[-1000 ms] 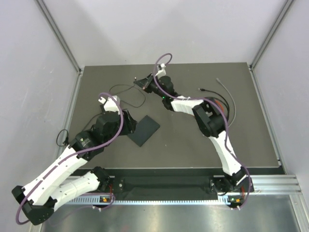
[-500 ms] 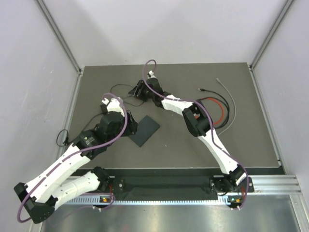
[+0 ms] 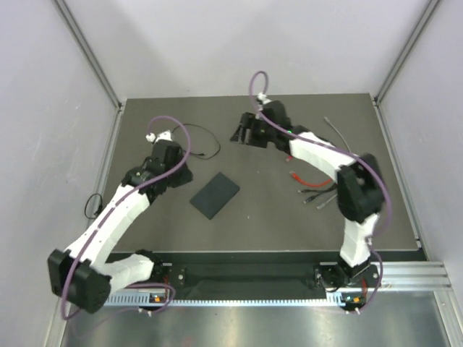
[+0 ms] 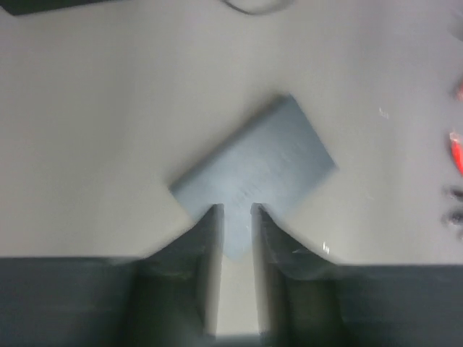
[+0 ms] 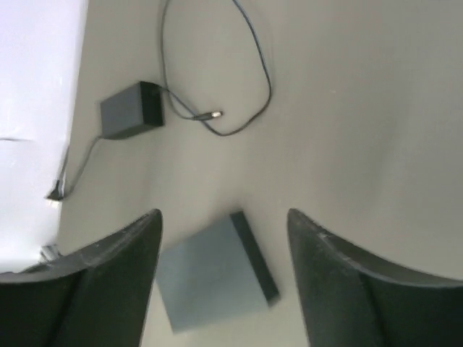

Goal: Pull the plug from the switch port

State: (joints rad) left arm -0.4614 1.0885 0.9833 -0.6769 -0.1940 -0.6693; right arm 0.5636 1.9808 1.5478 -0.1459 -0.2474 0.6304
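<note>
The switch (image 3: 215, 195) lies flat on the dark mat, with no cable in it; it also shows in the left wrist view (image 4: 257, 170) and the right wrist view (image 5: 210, 278). The plug (image 5: 215, 114) on its thin black cable (image 3: 200, 139) lies loose on the mat, apart from the switch. My left gripper (image 3: 180, 173) hovers just left of the switch. Its fingers (image 4: 215, 217) stand a narrow gap apart with nothing between them. My right gripper (image 3: 239, 134) hangs behind the switch, wide open (image 5: 224, 215) and empty.
A small black adapter brick (image 5: 130, 108) sits at the cable's far end near the left wall. Red cables (image 3: 309, 181) and a grey cable (image 3: 337, 134) lie loose on the right of the mat. The cell's walls stand close on three sides.
The right gripper opened, let go of the cable and swung right. The left gripper narrowed and came down beside the switch. The right arm uncovered the red cables' ends.
</note>
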